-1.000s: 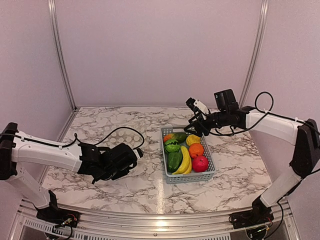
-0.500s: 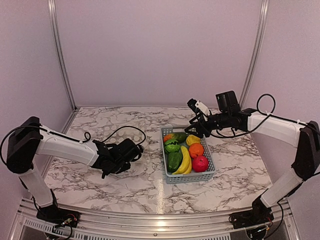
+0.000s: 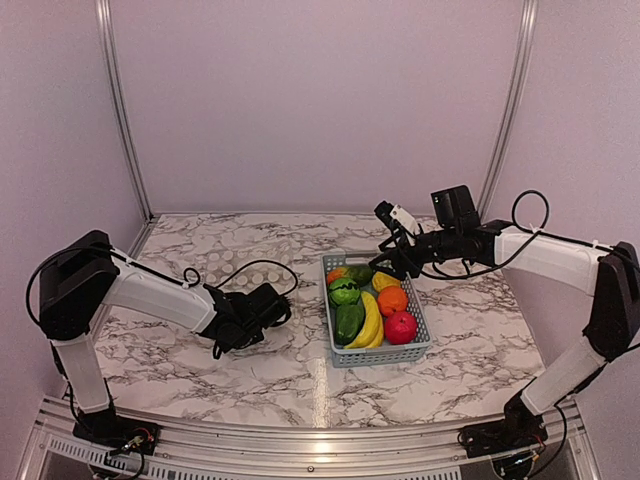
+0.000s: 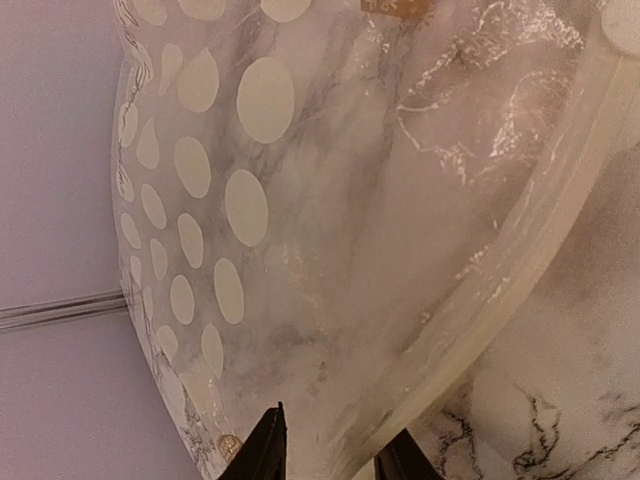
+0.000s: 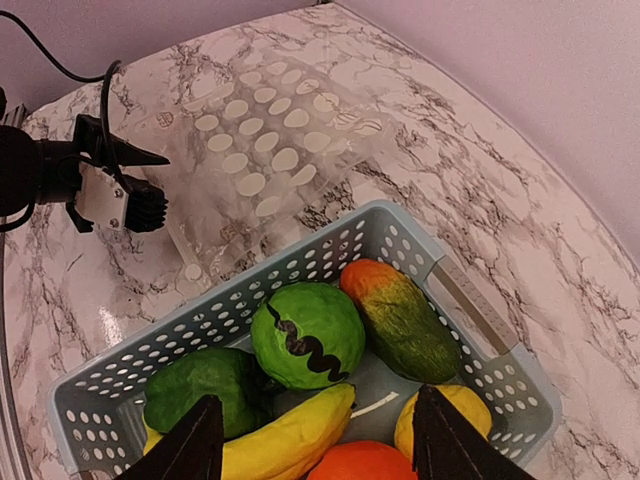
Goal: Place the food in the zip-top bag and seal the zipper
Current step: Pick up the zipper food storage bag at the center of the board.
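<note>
The zip-top bag (image 4: 330, 200) lies flat on the marble, clear with white dots; it also shows in the right wrist view (image 5: 260, 150) and faintly from above (image 3: 222, 268). Its zipper (image 4: 540, 190) runs diagonally down between the tips of my left gripper (image 4: 330, 462), which is open at the bag's edge (image 3: 272, 306). The food fills the light-blue basket (image 3: 374, 352): banana (image 5: 290, 435), round green piece (image 5: 305, 335), dark green pepper (image 5: 200, 390), orange (image 3: 392, 299), pinkish-red apple (image 3: 400, 326). My right gripper (image 5: 325, 445) hovers open and empty over the basket's far end (image 3: 392, 262).
A black cable (image 3: 250, 266) from the left arm loops over the table by the bag. An orange-green mango-like piece (image 5: 400, 315) lies against the basket's far wall. Pale walls with metal rails close in the back and sides.
My left gripper has dropped from a raised position and moved right and back, down to the bag's edge. The right gripper has barely shifted over the basket.
</note>
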Controlling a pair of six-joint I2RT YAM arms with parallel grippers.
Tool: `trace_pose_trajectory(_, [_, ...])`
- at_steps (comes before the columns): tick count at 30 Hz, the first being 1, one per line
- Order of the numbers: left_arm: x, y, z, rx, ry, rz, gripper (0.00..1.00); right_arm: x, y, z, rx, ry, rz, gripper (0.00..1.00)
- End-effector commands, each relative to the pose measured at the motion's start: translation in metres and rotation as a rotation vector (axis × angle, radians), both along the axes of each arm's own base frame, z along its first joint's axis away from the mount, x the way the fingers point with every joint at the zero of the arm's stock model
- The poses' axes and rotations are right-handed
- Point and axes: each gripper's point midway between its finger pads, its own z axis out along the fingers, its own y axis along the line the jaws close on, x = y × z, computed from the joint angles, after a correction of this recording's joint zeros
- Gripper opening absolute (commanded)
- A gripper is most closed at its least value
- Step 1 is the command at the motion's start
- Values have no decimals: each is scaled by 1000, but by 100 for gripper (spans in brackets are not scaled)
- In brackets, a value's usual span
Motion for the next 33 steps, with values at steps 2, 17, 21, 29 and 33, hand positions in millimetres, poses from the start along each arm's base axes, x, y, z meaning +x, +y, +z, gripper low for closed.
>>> trace_pose_trajectory(2, [22, 6, 20, -17, -105, 74, 19, 2, -1, 8, 21, -16, -4, 63])
trace_pose_trajectory(17, [35, 7, 86, -356, -78, 202, 0, -1, 7, -24, -76, 62, 122, 68])
trace_pose_trajectory(21, [25, 6, 95, -414, -17, 229, 0, 14, 13, -40, -132, 114, 118, 68])
trace_pose_trajectory(29, [0, -1, 119, -688, 60, 288, 0, 23, 35, -80, -293, 150, 170, 58])
trace_pose_trajectory(33, [-6, -3, 130, -785, 57, 289, 0, 20, 47, -98, -342, 158, 196, 70])
